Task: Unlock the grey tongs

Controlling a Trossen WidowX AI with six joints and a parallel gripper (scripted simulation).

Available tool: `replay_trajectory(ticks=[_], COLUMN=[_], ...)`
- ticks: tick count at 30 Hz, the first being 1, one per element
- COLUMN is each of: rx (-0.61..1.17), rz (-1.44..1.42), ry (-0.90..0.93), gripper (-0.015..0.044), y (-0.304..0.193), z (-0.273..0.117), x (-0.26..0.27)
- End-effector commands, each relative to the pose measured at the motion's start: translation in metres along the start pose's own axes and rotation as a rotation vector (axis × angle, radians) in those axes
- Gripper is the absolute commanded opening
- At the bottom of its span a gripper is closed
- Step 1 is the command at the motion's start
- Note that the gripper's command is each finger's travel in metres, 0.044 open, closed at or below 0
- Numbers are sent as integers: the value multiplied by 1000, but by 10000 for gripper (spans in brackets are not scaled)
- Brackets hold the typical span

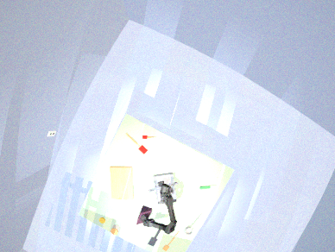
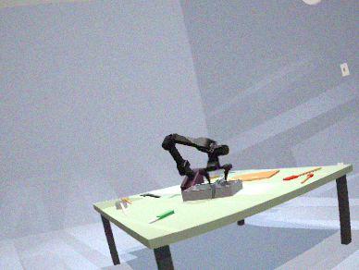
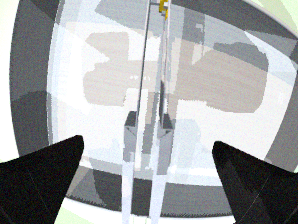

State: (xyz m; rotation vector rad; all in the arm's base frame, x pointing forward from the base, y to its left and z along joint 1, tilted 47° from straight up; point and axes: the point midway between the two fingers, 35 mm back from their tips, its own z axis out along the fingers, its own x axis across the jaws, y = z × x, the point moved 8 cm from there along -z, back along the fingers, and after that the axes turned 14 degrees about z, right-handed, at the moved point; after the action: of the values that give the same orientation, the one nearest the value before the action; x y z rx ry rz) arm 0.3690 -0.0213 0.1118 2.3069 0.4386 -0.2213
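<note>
Jaws of black parallel-jaw gripper (image 1: 164,192) (image 2: 219,174) (image 3: 149,145) standing wide apart, nothing between pads, probably leaving room to straddle both arms. Slim grey metal tongs (image 3: 164,131) lying across grey rectangular roasting tin (image 1: 164,175) (image 2: 213,191) (image 3: 30,95), so rims are likely propping them up for grabbing. Flat tan wooden board (image 1: 121,183) (image 2: 256,176) waiting off to side, guessing as drop spot.

Two red-headed tools (image 1: 142,149) (image 2: 290,177), apparently one green-handled tool (image 1: 205,187) (image 2: 166,214).
</note>
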Motion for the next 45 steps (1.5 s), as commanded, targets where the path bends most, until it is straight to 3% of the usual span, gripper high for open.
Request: replay_trajectory(ticks=[1,19,31,45], rx=[-4,-7,-3,-3], rz=[-5,-5,0,0], ry=[-1,-3,-2,-2], gripper=[440,440,125,32], y=[0,0,0,0], z=[7,33,30,30], x=[0,-2,-2,-2])
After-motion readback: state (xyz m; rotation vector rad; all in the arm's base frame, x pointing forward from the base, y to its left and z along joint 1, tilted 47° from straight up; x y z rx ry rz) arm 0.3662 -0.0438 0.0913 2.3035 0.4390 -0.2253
